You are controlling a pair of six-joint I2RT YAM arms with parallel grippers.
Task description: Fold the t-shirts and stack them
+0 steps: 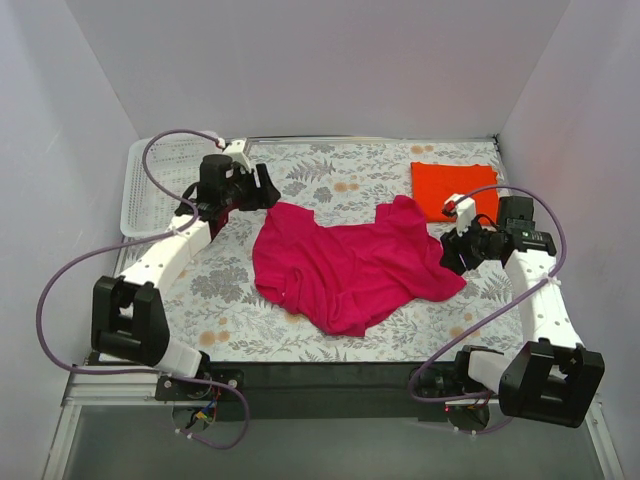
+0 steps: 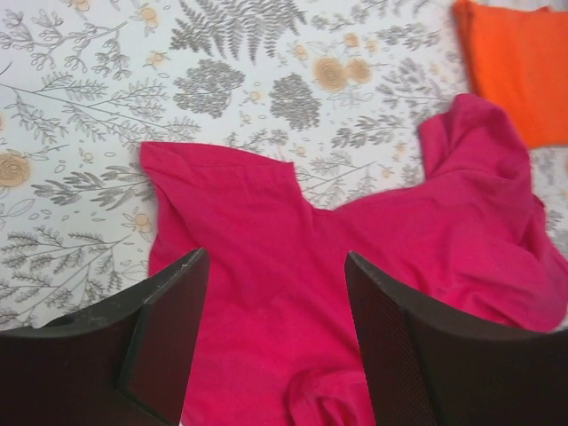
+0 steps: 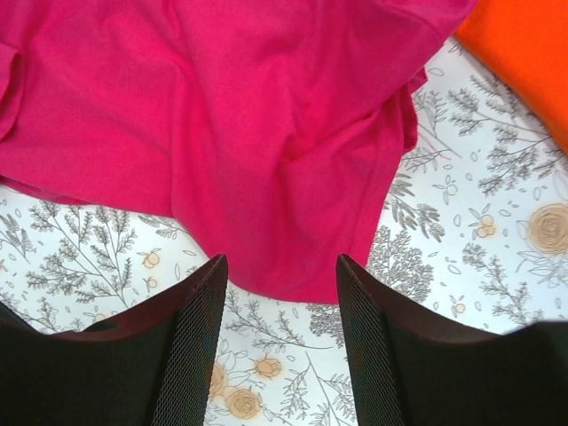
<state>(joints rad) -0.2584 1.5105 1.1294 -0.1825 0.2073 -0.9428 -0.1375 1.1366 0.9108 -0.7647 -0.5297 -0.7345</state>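
The magenta-pink t-shirt (image 1: 345, 265) lies crumpled and spread across the middle of the floral cloth. The orange-red t-shirt (image 1: 452, 187) sits folded as a rectangle at the back right. My left gripper (image 1: 266, 190) hovers over the pink shirt's back-left corner, open, nothing between its fingers; its wrist view shows the pink shirt (image 2: 355, 257) below the left gripper (image 2: 277, 266) and the orange shirt (image 2: 524, 67) at top right. My right gripper (image 1: 450, 250) stands open just off the pink shirt's right edge. In its view, the right gripper (image 3: 281, 266) sits over the shirt's hem (image 3: 284, 275).
A white perforated basket (image 1: 165, 185) stands at the back left, partly behind the left arm. Grey walls close in the table on three sides. A dark bar (image 1: 320, 375) runs along the near edge between the arm bases.
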